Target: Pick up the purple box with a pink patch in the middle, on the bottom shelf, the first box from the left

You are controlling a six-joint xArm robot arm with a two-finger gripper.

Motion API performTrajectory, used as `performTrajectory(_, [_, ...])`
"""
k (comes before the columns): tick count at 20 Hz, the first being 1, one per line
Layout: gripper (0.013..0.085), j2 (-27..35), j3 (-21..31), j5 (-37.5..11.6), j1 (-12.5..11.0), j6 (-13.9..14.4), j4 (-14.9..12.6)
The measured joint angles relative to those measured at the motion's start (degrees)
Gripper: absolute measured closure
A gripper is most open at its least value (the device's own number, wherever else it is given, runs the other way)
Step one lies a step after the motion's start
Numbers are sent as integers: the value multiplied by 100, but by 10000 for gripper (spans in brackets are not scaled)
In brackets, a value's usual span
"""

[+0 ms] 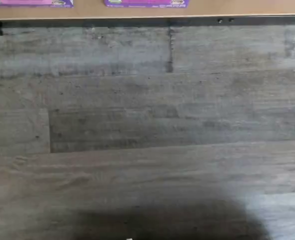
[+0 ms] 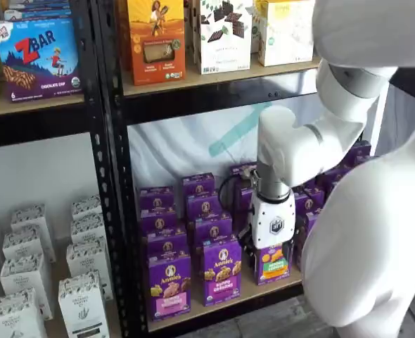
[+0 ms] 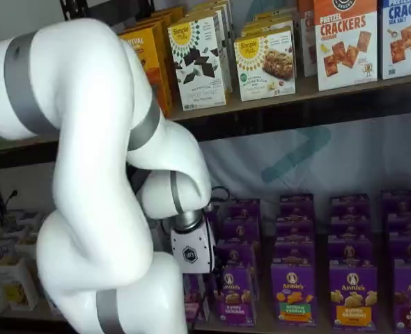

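In a shelf view you find the purple box [image 2: 169, 284] with its pink panel at the lower centre of the frame, standing upright at the front edge of the bottom shelf [image 2: 225, 303], leftmost of the front row. The gripper [image 2: 271, 248] hangs right of centre, its white body in front of the neighbouring purple cartons, apart from the box; its fingers are hard to make out, though the jaws stand fully apart and hold nothing. The wrist view gives you grey floor planks [image 1: 147, 130].
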Motion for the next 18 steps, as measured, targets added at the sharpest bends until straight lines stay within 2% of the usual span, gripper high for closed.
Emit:
performTrajectory(5, [130,764,-100,-584,18,-232,285])
performTrajectory(12, [130,2062,-433,-1409,271,-659,983])
performTrajectory(14, [130,2386,-588,-1619,405,-950,1414])
performTrajectory(17, [130,2737,-797,-1905,625,-1582,2267])
performTrajectory(18, [130,2841,-885,-1952,678,-1730,2465])
